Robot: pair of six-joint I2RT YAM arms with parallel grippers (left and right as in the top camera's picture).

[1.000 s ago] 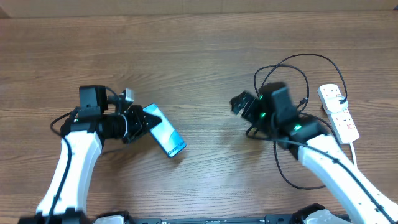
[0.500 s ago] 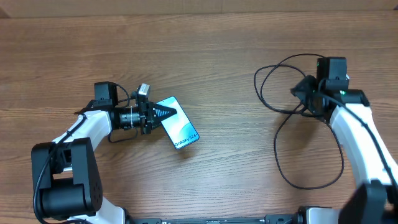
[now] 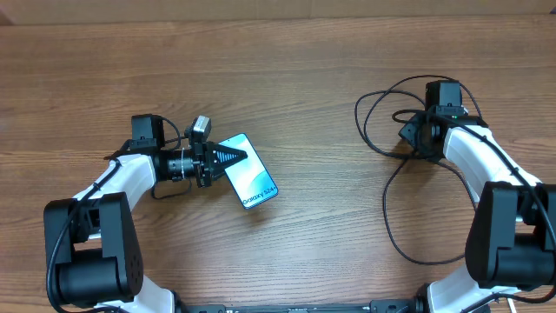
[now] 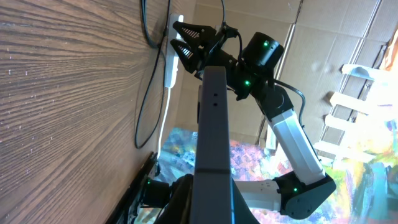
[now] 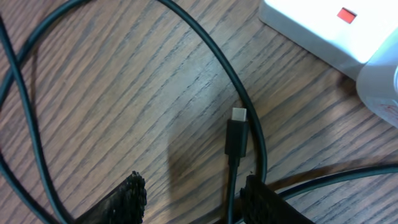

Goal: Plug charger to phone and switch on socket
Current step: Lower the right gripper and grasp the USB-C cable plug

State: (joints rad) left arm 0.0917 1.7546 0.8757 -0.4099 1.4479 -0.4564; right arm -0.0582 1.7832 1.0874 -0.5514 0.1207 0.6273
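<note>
- Nearest the robot's side of the brown wooden table (image 3: 287, 78), the lowest loop of the long thin black charger cable (image 5: 237, 138) lies slack, well to the right of the slim, dark-edged phone with a light blue screen (image 3: 254, 180).
- The phone comes next, its screen facing up and its dark lettering at the nearer end.
- The left gripper (image 3: 236, 157) is clamped on the phone's farther left end. From the left wrist, the phone shows edge-on, running straight out from the gripper.
- Farther back and well right of the phone, the right gripper (image 5: 194, 186) hangs low over the table with its fingers (image 5: 129, 198) half open and nothing between them but cable.
- The charger's small black connector tip lies loose on the wood just ahead of those fingers, touched by neither.
- Beyond the tip, farthest right of the phone, is a corner of the white power strip (image 5: 311, 31) with a small red switch (image 5: 345, 14).
- The cable's top loops arc farthest back.
</note>
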